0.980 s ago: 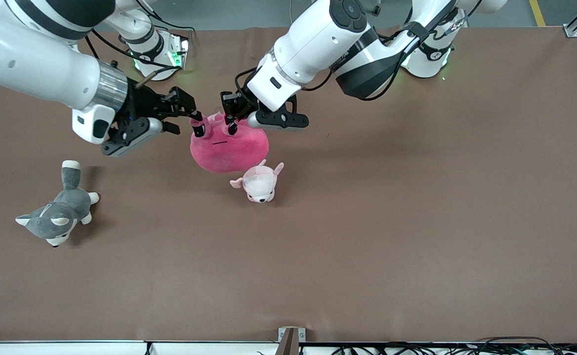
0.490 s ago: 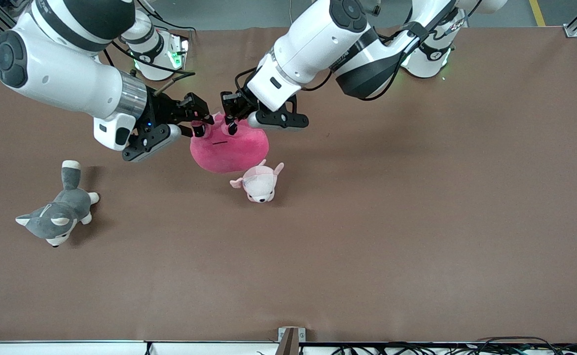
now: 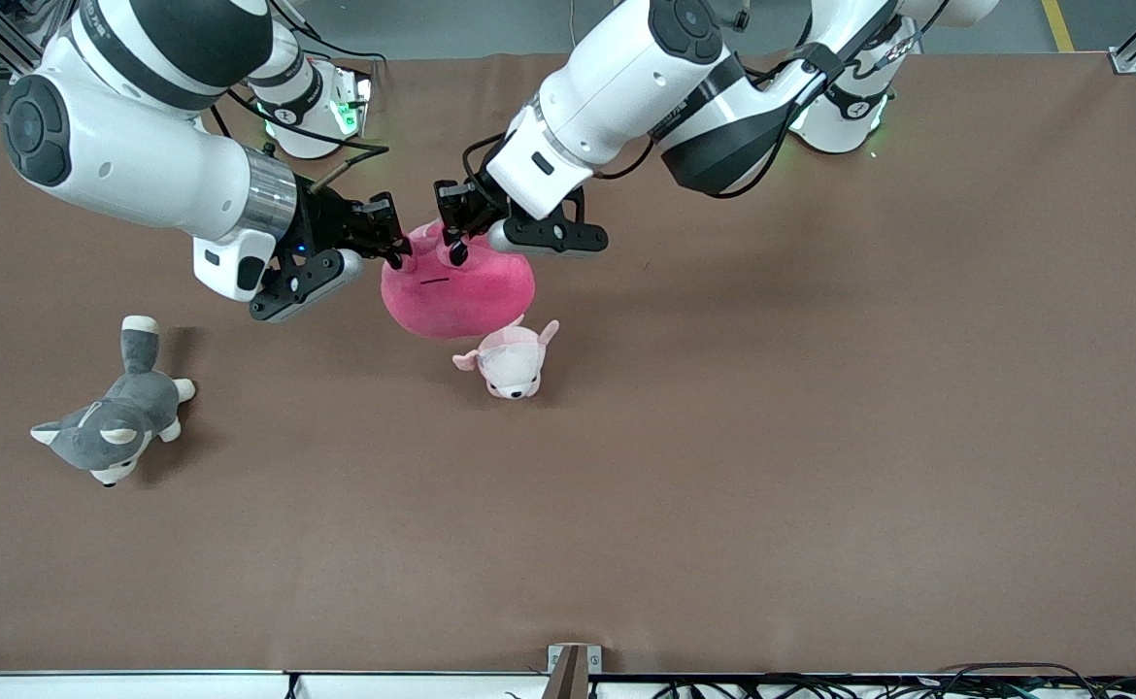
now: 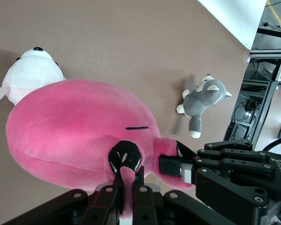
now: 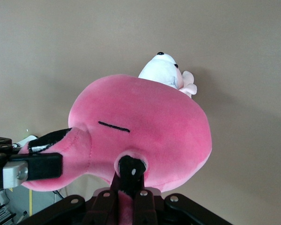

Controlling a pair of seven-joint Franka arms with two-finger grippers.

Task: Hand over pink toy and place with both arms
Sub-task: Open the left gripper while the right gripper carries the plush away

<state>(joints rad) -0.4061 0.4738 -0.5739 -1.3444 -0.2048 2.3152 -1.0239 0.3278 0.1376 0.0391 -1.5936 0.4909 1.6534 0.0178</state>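
The pink toy [image 3: 458, 294] hangs over the table's middle, held by its two eye nubs. My left gripper [image 3: 453, 243] is shut on one nub, seen close in the left wrist view [image 4: 129, 185] with the toy's body [image 4: 75, 126] above it. My right gripper [image 3: 399, 254] is shut on the other nub, seen in the right wrist view [image 5: 129, 194] under the toy [image 5: 150, 122]. Each wrist view also shows the other arm's gripper clamped on its nub: the right gripper [image 4: 175, 165] and the left gripper [image 5: 37, 166].
A small pale pink-and-white plush animal [image 3: 510, 361] lies on the brown table just nearer the front camera than the pink toy. A grey-and-white plush husky [image 3: 112, 427] lies toward the right arm's end of the table.
My right gripper has moved in toward the pink toy and closed on its free nub. My left gripper has kept its hold, and the toy has barely shifted.
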